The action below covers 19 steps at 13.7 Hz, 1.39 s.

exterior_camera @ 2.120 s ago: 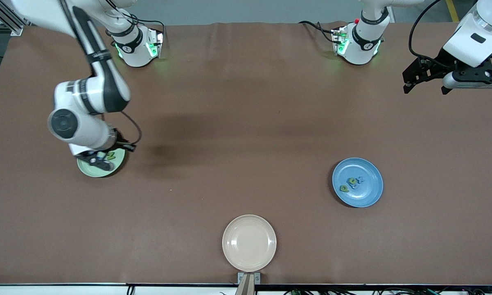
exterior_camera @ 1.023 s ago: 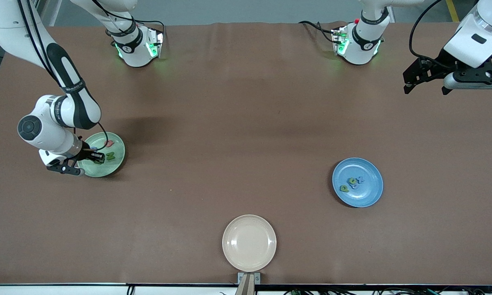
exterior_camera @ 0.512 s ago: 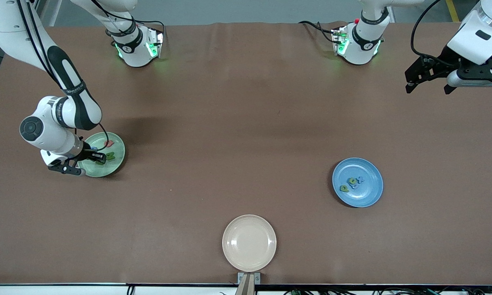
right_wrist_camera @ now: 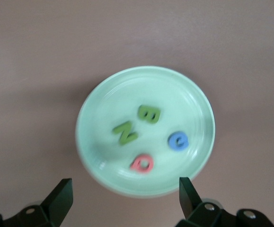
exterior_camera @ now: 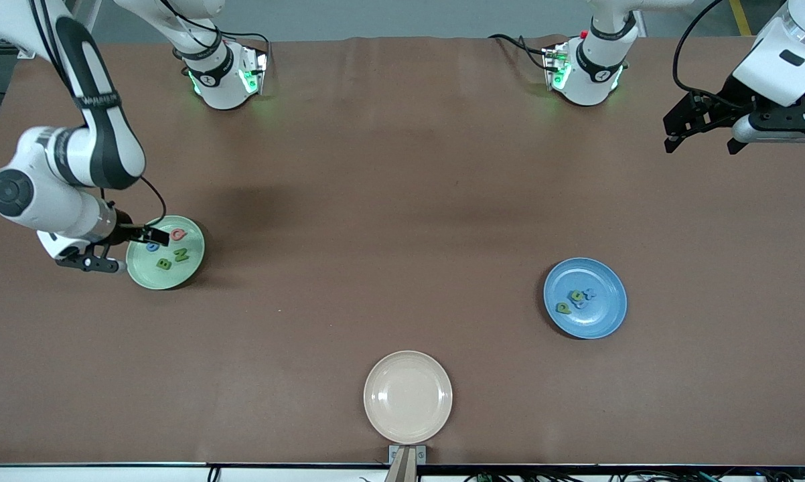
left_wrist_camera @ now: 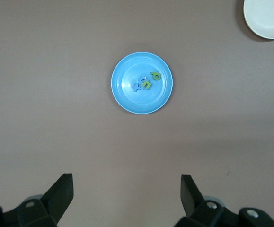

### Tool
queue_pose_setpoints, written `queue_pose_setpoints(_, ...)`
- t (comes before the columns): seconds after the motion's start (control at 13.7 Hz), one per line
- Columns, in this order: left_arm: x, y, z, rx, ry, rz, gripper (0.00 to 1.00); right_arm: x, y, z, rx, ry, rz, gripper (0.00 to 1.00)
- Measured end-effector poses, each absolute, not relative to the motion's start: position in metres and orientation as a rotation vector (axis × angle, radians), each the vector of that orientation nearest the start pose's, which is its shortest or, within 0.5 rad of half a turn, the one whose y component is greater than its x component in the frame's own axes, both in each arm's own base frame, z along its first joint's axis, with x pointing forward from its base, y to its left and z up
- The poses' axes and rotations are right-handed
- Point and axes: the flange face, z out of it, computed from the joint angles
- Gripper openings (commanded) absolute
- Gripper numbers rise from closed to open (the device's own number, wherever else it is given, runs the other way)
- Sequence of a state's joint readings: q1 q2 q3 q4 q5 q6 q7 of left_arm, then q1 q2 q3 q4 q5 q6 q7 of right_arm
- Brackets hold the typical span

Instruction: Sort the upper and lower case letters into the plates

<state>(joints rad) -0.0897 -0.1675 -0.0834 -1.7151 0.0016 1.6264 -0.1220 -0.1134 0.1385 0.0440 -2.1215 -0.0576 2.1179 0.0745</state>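
Observation:
The pale green plate [exterior_camera: 175,276] [right_wrist_camera: 108,97] lies toward the right arm's end of the table. It holds several letters: a green B [exterior_camera: 164,264] [right_wrist_camera: 149,114], a green N [exterior_camera: 181,254] [right_wrist_camera: 125,134], a blue piece [exterior_camera: 152,246] [right_wrist_camera: 178,140] and a pink-red piece [exterior_camera: 178,234] [right_wrist_camera: 142,163]. My right gripper [exterior_camera: 122,249] [right_wrist_camera: 126,198] hangs open and empty over that plate's outer rim. The blue plate [exterior_camera: 609,309] [left_wrist_camera: 137,101], toward the left arm's end, holds several green and blue letters [exterior_camera: 578,295] [left_wrist_camera: 146,81]. My left gripper [exterior_camera: 700,144] [left_wrist_camera: 126,194] waits open and empty, high over bare table.
A beige cream plate [exterior_camera: 408,396] [left_wrist_camera: 269,16] sits empty near the table's front edge, midway between the two ends. Both arm bases [exterior_camera: 225,73] [exterior_camera: 587,67] stand along the edge farthest from the front camera. Brown tabletop spreads between the plates.
My right gripper has opened over the green plate, risen and drawn back toward the table's end; the green B now lies free in the plate. The left arm has barely shifted.

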Motion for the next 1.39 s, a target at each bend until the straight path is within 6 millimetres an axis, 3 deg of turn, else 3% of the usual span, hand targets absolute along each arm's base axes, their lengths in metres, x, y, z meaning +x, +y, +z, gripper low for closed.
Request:
queue_pose_setpoints(0.22,0.499,-0.091,0.652,-3.135,0.079,-0.131,1.0,0.538,-0.007,0.419,-3.177,0.109,0.239,0.99)
queue_pose_setpoints(0.44,0.499,-0.091,0.653,-3.135,0.078,-0.136,1.0,0.536,0.01,0.512,-3.144,0.095,0.258,0.99)
queue_pose_setpoints(0.58,0.499,-0.091,0.654,-3.135,0.078,-0.138,1.0,0.538,0.022,0.576,-3.145,0.061,0.181,1.0)
queue_pose_setpoints(0.66,0.499,-0.091,0.655,-3.135,0.078,-0.142,1.0,0.539,0.025,0.599,-3.146,0.052,0.127,1.0)
queue_pose_setpoints(0.8,0.499,-0.091,0.656,-3.135,0.079,-0.147,1.0,0.541,0.023,0.628,-3.144,0.06,0.036,1.0)
queue_pose_setpoints(1.24,0.495,-0.092,0.653,-3.132,0.083,-0.095,1.0,0.547,0.005,0.671,-3.136,0.11,-0.11,1.0)
queue_pose_setpoints(1.39,0.495,-0.092,0.653,-3.132,0.084,-0.095,1.0,0.547,-0.002,0.676,-3.135,0.13,-0.127,1.0)
